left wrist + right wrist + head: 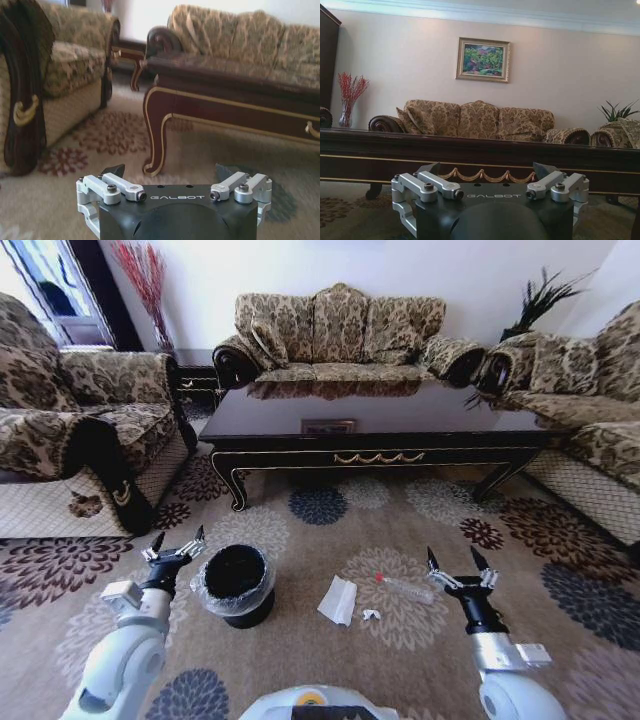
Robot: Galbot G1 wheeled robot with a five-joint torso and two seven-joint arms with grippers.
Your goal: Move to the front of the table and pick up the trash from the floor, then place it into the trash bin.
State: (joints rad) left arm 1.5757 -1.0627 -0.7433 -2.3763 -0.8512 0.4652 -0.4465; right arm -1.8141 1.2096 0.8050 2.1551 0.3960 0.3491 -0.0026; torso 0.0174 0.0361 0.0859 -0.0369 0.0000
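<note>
White paper napkin [338, 600] is lying folded on the patterned carpet [420, 515] in the lower centre of the head view. I am noting a clear tube with a red tip [403, 586] just beside it toward the right, and a tiny scrap [370, 615] below them. Left of the napkin, the black trash bin [236, 585] with its clear liner is standing upright. I am holding the left gripper [177, 542] beside the bin with jaws spread, gripping nothing. The right gripper [455, 561] is hovering right of the tube, jaws likewise spread. Behind all this, the dark wooden table [380, 435] is spanning the upper middle of the frame.
</note>
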